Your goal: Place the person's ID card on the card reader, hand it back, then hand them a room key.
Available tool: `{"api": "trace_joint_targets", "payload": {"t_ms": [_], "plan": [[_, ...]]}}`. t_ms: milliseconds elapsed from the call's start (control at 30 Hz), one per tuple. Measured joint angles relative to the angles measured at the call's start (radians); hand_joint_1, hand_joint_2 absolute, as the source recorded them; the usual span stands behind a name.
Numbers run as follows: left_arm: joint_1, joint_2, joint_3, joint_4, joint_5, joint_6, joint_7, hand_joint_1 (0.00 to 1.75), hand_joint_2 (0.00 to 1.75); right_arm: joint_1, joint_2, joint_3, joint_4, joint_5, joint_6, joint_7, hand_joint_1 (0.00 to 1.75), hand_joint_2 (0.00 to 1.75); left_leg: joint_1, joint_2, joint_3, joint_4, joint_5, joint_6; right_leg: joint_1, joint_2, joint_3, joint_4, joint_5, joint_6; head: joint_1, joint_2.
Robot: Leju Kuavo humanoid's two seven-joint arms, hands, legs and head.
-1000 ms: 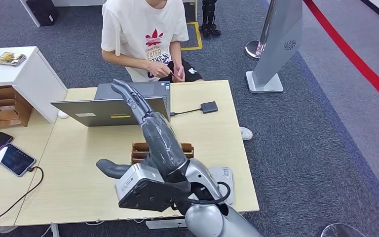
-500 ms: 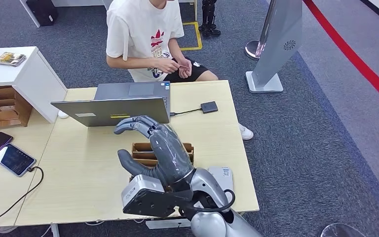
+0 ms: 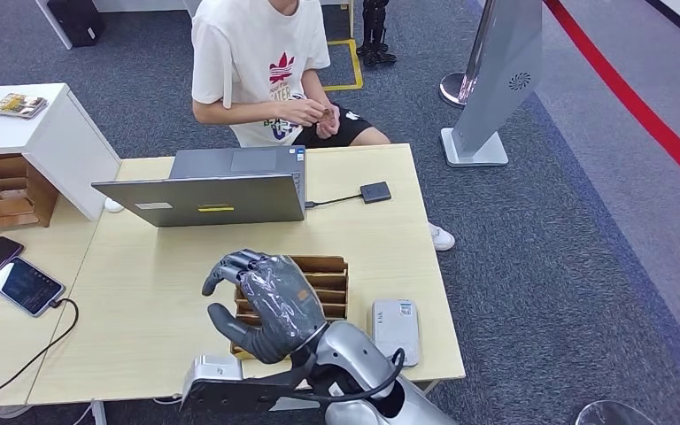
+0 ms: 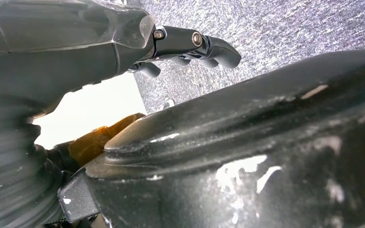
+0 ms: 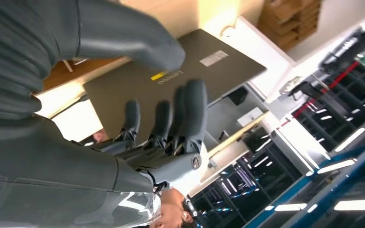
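1. The ID card [image 3: 326,110] is a small thing pinched in the person's hands [image 3: 312,112], well beyond the fingers [image 3: 230,263] of the right hand [image 3: 266,305]; it is too small to read any detail.
2. The card reader [image 3: 375,191] is a small dark square on the tabletop [image 3: 142,301], past the fingers and off to their right, joined by a cable to the laptop [image 3: 202,197].
3. The right hand hovers over the cardboard card box [image 3: 332,282], whose near left part it hides; whether the box holds room keys cannot be made out.
4. Its fingers are curled, apart from the thumb, with nothing between them; in the right wrist view the fingers [image 5: 190,109] stand spread against the laptop lid.
5. The left hand [image 4: 100,42] appears in the left wrist view, its fingers [image 4: 218,47] bent inward over grey carpet; a dark body part covers much of the picture, but they plainly hold nothing.
6. A grey flat device [image 3: 396,328] lies just right of the right hand's wrist.
7. Two phones [image 3: 9,276] lie far left, one partly cut off by the edge.
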Motion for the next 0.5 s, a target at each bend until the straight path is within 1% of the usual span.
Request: {"api": "trace_joint_targets", "payload": {"t_ms": [100, 333, 433, 500], "plan": [[0.0, 0.0, 0.0, 0.0, 0.0, -0.001, 0.0, 0.0, 1.75, 0.0, -0.004, 0.006, 0.023, 0.048, -0.008, 0.015, 1.34, 1.75, 0.0, 0.0, 0.0, 0.0, 0.0, 0.0, 0.0, 0.0, 0.0, 0.0, 0.0, 0.0, 0.0, 0.0], [-0.001, 0.0, -0.001, 0.0, -0.001, -0.003, 0.007, 0.0, 1.75, -0.003, -0.019, 0.009, 0.065, 0.134, -0.017, 0.046, 1.33, 1.75, 0.0, 0.0, 0.0, 0.0, 0.0, 0.0, 0.0, 0.0, 0.0, 0.0, 0.0, 0.0, 0.0, 0.0], [-0.001, 0.0, -0.001, 0.0, -0.002, -0.004, 0.008, 0.0, 1.75, -0.024, -0.03, 0.008, 0.09, 0.149, -0.016, 0.048, 1.27, 1.75, 0.0, 0.0, 0.0, 0.0, 0.0, 0.0, 0.0, 0.0, 0.0, 0.0, 0.0, 0.0, 0.0, 0.0], [-0.001, 0.0, -0.001, 0.0, -0.002, -0.004, 0.009, 0.0, 1.75, -0.04, -0.037, 0.004, 0.108, 0.153, -0.016, 0.044, 1.19, 1.75, 0.0, 0.0, 0.0, 0.0, 0.0, 0.0, 0.0, 0.0, 0.0, 0.0, 0.0, 0.0, 0.0, 0.0]]}}
